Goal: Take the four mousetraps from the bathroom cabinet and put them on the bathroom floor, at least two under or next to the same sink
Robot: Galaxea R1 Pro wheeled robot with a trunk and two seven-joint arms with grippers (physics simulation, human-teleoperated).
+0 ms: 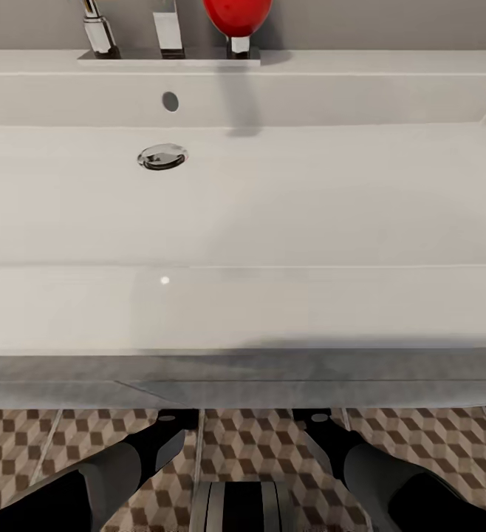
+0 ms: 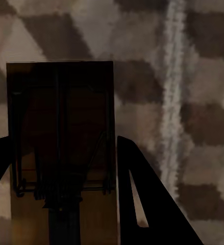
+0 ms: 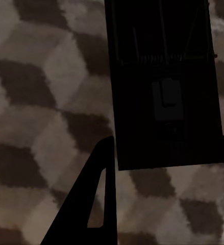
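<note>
I look down into the white sink [image 1: 272, 207] with its chrome tap [image 1: 168, 29] and red knob [image 1: 235, 15]. Both my forearms, left [image 1: 151, 443] and right [image 1: 332, 443], reach under the vanity's front edge, which hides the grippers in the head view. In the left wrist view my left gripper [image 2: 60, 140] is shut on a brown mousetrap [image 2: 60, 112] close above the patterned bathroom floor [image 2: 203, 76]. In the right wrist view my right gripper [image 3: 168, 140] is shut on a dark mousetrap [image 3: 163, 81] just over the same tiles [image 3: 40, 102]. The cabinet is out of view.
The grey underside and front of the vanity [image 1: 243, 369] overhang both wrists. Cube-patterned tiles [image 1: 435, 443] show below it, with my trunk [image 1: 239, 506] at the bottom middle. A drain [image 1: 162, 156] sits in the basin.
</note>
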